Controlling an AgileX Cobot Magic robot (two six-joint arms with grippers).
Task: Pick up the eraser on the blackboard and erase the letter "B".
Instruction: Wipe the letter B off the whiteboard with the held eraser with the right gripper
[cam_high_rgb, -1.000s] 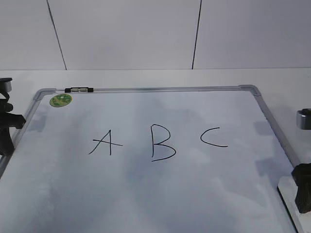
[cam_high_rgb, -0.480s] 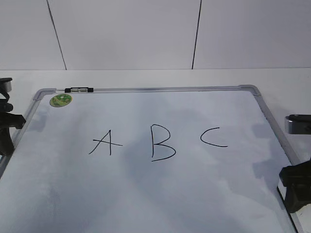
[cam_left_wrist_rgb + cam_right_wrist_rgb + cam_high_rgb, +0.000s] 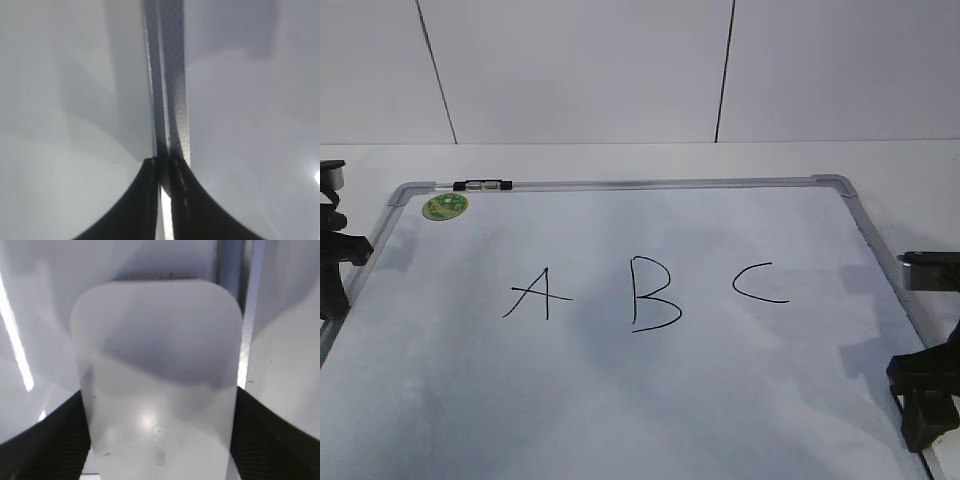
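Right jaws apart astride eraser (image 3: 157,385) (unclamped), left jaws together, over blackboard (image 3: 620,400) frame.

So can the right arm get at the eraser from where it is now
Probably yes. In the right wrist view the eraser sits squarely between the right gripper's open fingers, one on each side, with nothing between them. Whether the fingers already touch it is unclear.

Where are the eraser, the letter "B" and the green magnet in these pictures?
eraser (image 3: 157,385): right wrist view, middle of its white top face.
letter "B" (image 3: 634,292): exterior view, on its vertical stroke.
green magnet (image 3: 445,206): exterior view, centre of the disc, by the blackboard's far left corner.
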